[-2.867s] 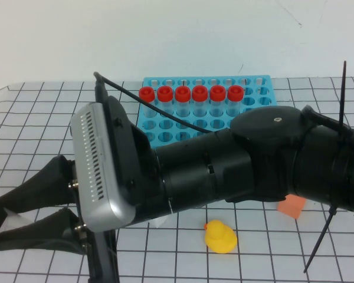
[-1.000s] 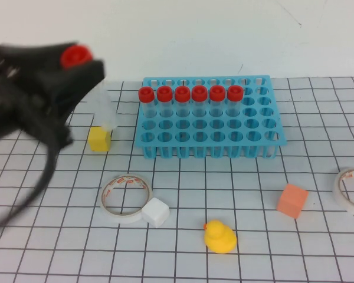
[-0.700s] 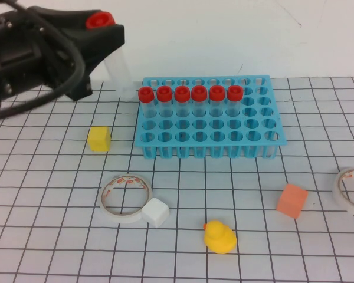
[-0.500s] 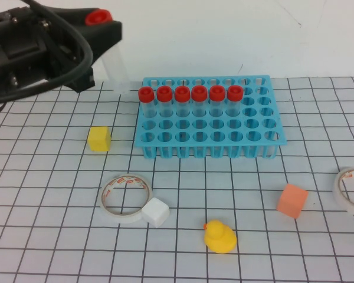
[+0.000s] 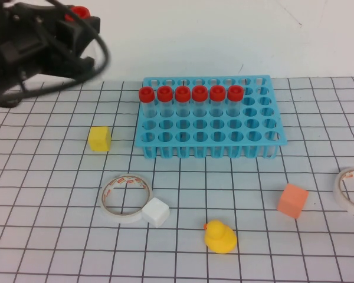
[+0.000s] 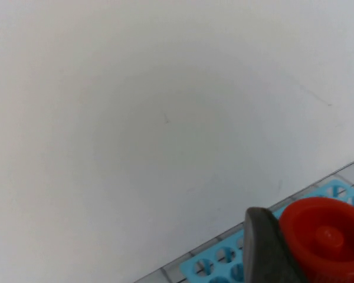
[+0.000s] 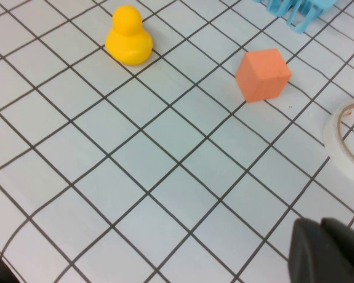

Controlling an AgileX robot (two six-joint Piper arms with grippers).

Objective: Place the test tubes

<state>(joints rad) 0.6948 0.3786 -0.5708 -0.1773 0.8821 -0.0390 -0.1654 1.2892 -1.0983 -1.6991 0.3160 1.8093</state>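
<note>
A blue test tube rack point(image 5: 270, 88) stands at the middle back of the gridded table, with a row of several red-capped tubes point(image 5: 183, 94) upright in it. My left gripper point(image 5: 76, 17) hovers high at the back left, left of the rack, shut on a red-capped test tube point(image 5: 78, 10). Only the cap shows; the tube's body is hidden by the arm. In the left wrist view the red cap point(image 6: 327, 236) sits against one dark finger point(image 6: 265, 247), with the rack point(image 6: 224, 259) below. My right gripper point(image 7: 329, 250) is shut and empty, out of the high view, away from the orange cube point(image 7: 262, 73).
A yellow cube point(image 5: 99, 138) lies left of the rack. In front are a tape roll point(image 5: 125, 197), a white cube point(image 5: 155, 211), a yellow duck point(image 5: 220, 236) and the orange cube point(image 5: 292, 200). A second tape roll point(image 5: 351, 188) sits at the right edge.
The left arm has swung up and to the left with the tube, and the clear tube body is now hidden. The right arm, which filled the high view earlier, has left it.
</note>
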